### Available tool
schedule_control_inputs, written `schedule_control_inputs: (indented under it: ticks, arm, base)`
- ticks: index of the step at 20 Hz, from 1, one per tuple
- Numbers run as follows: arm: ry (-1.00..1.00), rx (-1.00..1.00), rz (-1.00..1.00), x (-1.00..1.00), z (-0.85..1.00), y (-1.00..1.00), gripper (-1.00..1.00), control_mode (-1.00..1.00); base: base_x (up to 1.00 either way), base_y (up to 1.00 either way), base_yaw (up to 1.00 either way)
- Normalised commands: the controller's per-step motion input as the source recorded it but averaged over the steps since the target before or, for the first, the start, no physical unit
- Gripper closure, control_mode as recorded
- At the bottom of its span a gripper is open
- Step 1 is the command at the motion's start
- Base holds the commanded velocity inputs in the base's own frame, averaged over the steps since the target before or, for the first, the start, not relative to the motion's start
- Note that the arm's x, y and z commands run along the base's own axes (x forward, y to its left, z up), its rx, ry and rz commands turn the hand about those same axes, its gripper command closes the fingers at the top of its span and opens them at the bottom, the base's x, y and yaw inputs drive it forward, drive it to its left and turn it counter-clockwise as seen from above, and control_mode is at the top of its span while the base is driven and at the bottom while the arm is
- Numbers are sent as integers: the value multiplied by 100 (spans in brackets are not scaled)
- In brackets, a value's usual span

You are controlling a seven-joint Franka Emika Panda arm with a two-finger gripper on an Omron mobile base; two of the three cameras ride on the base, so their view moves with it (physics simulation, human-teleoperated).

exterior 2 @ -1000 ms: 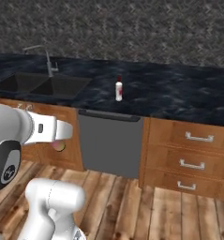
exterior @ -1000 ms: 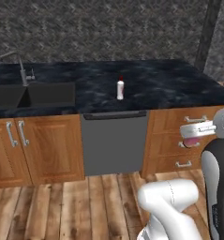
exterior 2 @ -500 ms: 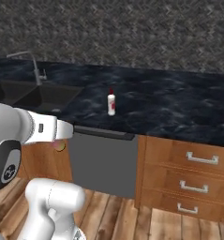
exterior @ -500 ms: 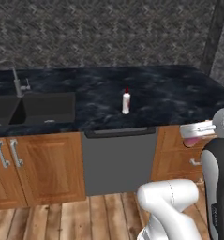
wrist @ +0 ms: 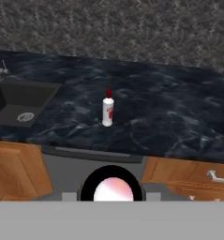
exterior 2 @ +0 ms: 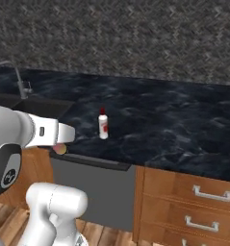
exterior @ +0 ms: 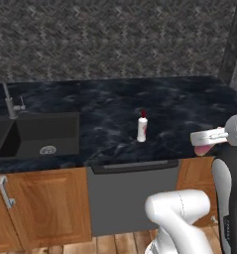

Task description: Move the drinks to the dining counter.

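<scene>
A slim white bottle with a red cap (exterior: pixel 142 128) (exterior 2: pixel 103 126) (wrist: pixel 108 110) stands upright on the dining counter (exterior: pixel 189 111) (exterior 2: pixel 184 125) (wrist: pixel 169 117), near its front edge and right of the sink. My gripper (exterior: pixel 205 147) (exterior 2: pixel 61 147) hangs in front of the counter, about level with its top, shut on a tiny pink-and-white bottle (exterior: pixel 203 149) (exterior 2: pixel 61 149). In the hand view that bottle (wrist: pixel 113 190) shows end-on as a pink-white disc in a dark ring at the bottom. The white bottle stands well ahead of the gripper.
A dark sink (exterior: pixel 40 134) (wrist: pixel 19 101) with a steel faucet (exterior: pixel 10 101) (exterior 2: pixel 19 79) is set into the counter's left part. Below the counter are a grey dishwasher front (exterior: pixel 135 198), wooden cabinet doors (exterior: pixel 40 208) and drawers (exterior 2: pixel 193 206). A dark patterned wall stands behind.
The whole picture has shifted: the base has driven closer to the counter, which now looks larger. The arm keeps its pose and its hold on the pink-and-white bottle.
</scene>
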Motion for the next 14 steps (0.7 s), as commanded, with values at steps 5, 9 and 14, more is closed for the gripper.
schedule_control_inputs:
  ticks: [5, 9, 14]
  arm:
    - [0, 0, 0, 0, 0, 0, 100, 100]
    - [0, 0, 0, 0, 0, 0, 100, 100]
    - [0, 0, 0, 0, 0, 0, 100, 100]
  base:
    - [71, 0, 0]
    - [59, 0, 0]
    - [58, 0, 0]
